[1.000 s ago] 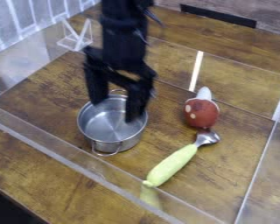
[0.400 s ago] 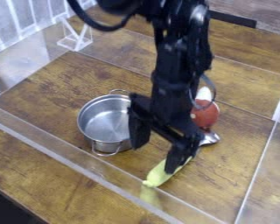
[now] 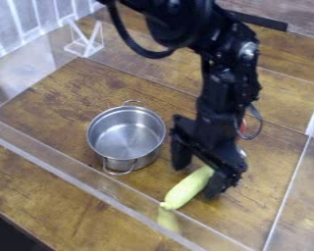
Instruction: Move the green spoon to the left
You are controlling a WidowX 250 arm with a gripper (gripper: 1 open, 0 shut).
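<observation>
Silver metal caught my eye first: the pot stood upright on the wooden table, open at the top, its smooth grey bottom and the inside of its round wall in plain sight. A thin wire handle stuck out at the far rim and another at the near one. The green spoon lay on the wood beside the pot, apart from it, to its right as I saw it and closer to me. Its handle was a pale yellow-green, thick and smooth, rounded at the near end and slanting away towards the upper right. That near end sat by the clear wall along the table's front, where a paler patch of green showed just below it. The metal end was hidden under the black gripper, which had come in over the spoon's far part from above. Its jaws were wide open, one finger to each side of the spoon; whether either one touched the handle, I couldn't tell.
</observation>
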